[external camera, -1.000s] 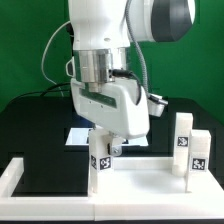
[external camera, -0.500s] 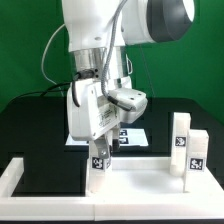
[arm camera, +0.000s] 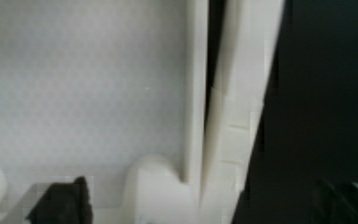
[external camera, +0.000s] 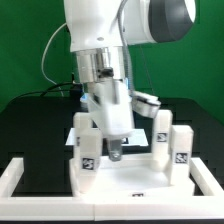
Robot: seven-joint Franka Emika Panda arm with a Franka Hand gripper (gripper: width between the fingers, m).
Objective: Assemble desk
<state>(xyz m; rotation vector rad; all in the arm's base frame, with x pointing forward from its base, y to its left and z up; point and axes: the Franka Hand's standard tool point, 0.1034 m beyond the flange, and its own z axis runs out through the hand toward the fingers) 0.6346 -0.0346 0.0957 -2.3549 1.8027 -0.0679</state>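
Desk [external camera: 125, 172] sits upside down on the black-matted table [external camera: 30, 125], inside the white rail [external camera: 12, 180] at the front; flat white top panel down, several tagged block legs standing up. End effector [external camera: 115, 152] hangs just above the panel between the legs, fingers apart and holding nothing. Wrist view shows only white surfaces against black, too close to sort out.

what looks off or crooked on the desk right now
Nothing stands out. The desk top lies flat with four legs upright on it, none visibly tilted. The gripper hangs between them, holding nothing.
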